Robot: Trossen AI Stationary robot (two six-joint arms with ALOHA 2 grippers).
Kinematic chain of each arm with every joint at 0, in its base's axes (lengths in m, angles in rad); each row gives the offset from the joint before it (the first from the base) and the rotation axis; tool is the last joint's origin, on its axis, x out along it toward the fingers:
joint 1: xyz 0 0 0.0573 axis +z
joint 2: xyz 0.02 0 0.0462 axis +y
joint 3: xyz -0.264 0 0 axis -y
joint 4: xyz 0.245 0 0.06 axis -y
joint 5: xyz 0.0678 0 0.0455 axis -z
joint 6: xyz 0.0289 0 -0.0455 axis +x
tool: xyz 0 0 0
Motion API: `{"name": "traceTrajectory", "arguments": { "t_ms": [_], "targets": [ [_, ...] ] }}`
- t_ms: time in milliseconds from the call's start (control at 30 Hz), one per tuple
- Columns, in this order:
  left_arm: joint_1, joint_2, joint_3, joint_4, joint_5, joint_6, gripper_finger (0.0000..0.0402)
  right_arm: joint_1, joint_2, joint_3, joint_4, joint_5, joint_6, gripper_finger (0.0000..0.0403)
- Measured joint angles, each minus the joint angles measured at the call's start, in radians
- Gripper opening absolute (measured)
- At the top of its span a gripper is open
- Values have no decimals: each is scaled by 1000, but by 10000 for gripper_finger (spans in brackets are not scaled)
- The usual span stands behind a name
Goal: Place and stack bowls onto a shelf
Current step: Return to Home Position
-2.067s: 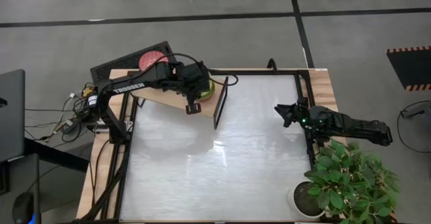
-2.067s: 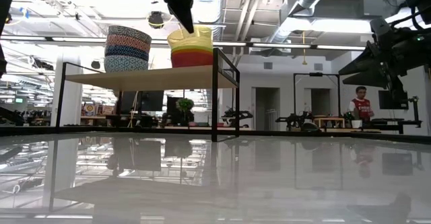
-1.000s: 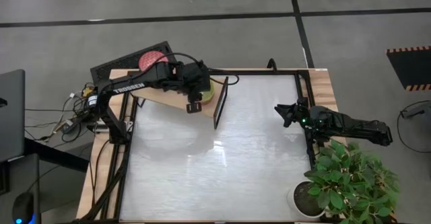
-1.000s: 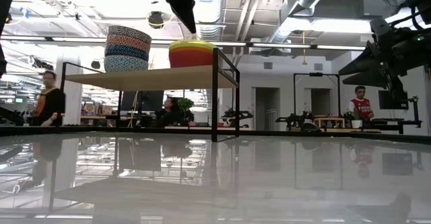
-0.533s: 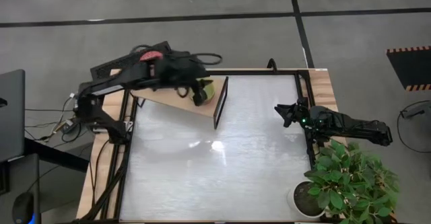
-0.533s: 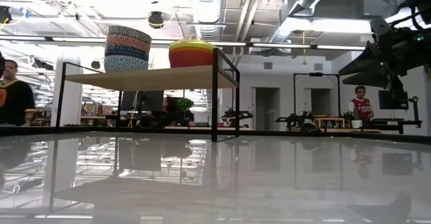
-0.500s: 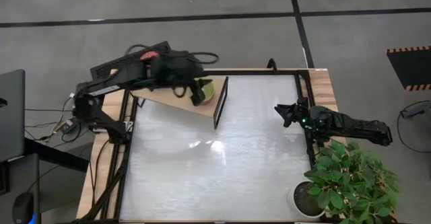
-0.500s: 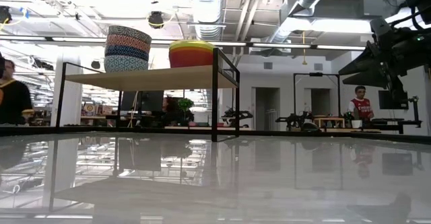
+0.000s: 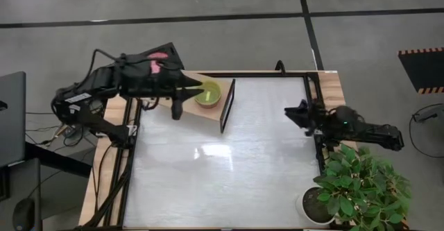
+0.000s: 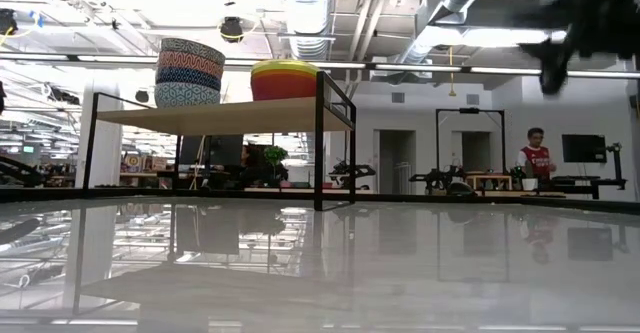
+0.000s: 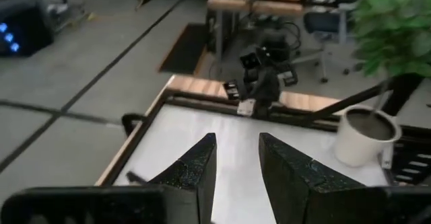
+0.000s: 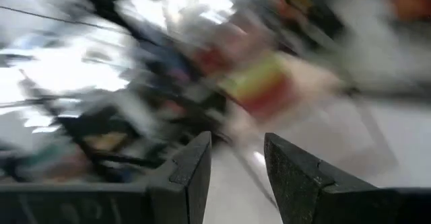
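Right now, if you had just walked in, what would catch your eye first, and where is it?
Two stacks of bowls on the shelf: a patterned stack toward its left in the low view, a yellow-topped stack by its dark end panel. The left end effector hovers empty by the shelf; the right end effector rises at the right edge of the table.

- Shelf (image 10: 225, 116): light wooden board in a dark frame, standing on the glossy bench (image 10: 320, 273).
- Patterned bowls (image 10: 189, 73): one nested stack on the board.
- Plain bowls (image 10: 284, 80): second stack just beside it, yellow on top, red below.
- Robot arm (image 10: 568, 35): dark, blurred, upper right corner.
- Person (image 10: 537, 159): red top, in the room behind.
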State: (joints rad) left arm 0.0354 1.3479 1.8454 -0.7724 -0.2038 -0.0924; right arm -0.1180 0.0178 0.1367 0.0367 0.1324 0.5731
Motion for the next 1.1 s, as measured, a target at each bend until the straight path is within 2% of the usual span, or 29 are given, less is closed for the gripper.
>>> {"name": "traceTrajectory", "arguments": {
  "t_ms": [67, 133, 300, 400, 600, 700, 833, 1100],
  "targets": [
    [-11, -18, 0, 10, 1, 15, 99, -3, -1, 8, 126, -52, -50, 164],
    [-15, -45, -1, 10, -16, 22, 99, -6, -8, 51, 147, -56, -78, 164],
    [-18, -162, -93, 72, -48, 20, 99, -16, -13, 248, -40, -58, -158, 164],
    [-18, -249, -231, 161, -58, 8, 99, -16, -13, 369, -160, -58, -229, 164],
    [-18, -438, -609, 409, -73, -57, 99, -16, -14, 530, -359, -56, -369, 164],
    [-18, -525, -788, 535, -72, -98, 99, -13, -13, 539, -404, -61, -394, 164],
    [-18, -634, -992, 658, -72, -142, 99, 1, -14, 528, -403, -160, -422, 164],
    [-21, -849, -1277, 797, -67, -236, 99, 38, -14, 526, -469, -160, -450, 164]
  ]
}}
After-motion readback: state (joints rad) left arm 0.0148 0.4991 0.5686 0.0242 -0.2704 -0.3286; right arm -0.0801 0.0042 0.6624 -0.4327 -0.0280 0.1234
